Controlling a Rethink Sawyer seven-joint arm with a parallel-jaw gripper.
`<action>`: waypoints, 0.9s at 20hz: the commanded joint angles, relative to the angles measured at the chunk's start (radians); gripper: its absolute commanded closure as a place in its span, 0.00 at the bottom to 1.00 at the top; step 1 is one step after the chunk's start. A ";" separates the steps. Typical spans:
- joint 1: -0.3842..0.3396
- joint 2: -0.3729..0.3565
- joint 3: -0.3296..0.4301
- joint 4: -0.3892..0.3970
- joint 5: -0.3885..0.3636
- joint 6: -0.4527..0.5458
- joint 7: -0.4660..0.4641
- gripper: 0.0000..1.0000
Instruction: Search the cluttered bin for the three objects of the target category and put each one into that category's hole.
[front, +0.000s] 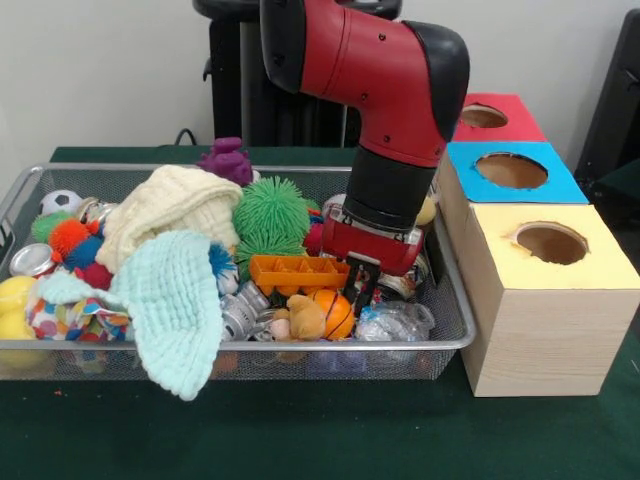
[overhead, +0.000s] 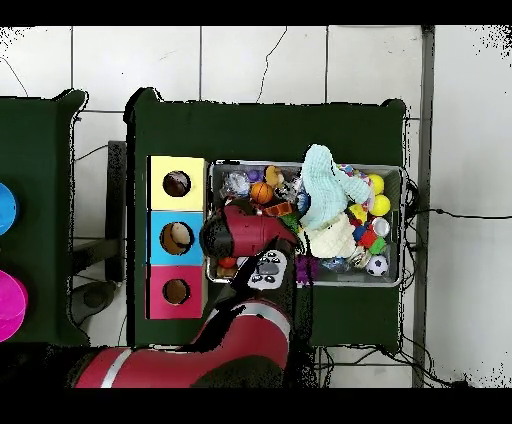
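The wire mesh bin is full of toys and cloths; it also shows in the overhead view. One white cloth with coloured patches lies at the bin's front left corner, partly under the mint waffle cloth. Other printed cloths are hidden. My gripper is lowered into the clutter at the bin's right end, beside an orange plastic tray. The arm hides part of the tray in the overhead view. The yellow-topped box with its round hole stands just right of the bin.
Blue-topped and red-topped boxes stand behind the yellow one. A cream waffle cloth, a green spiky ball, a purple toy and a small basketball fill the bin. The mint cloth hangs over the front rim.
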 joint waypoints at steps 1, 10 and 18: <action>-0.150 -0.034 0.146 -0.047 0.043 0.301 0.014 1.00; -0.290 -0.211 0.329 0.086 0.030 0.390 -0.029 1.00; -0.311 -0.316 0.368 0.118 0.005 0.479 -0.031 1.00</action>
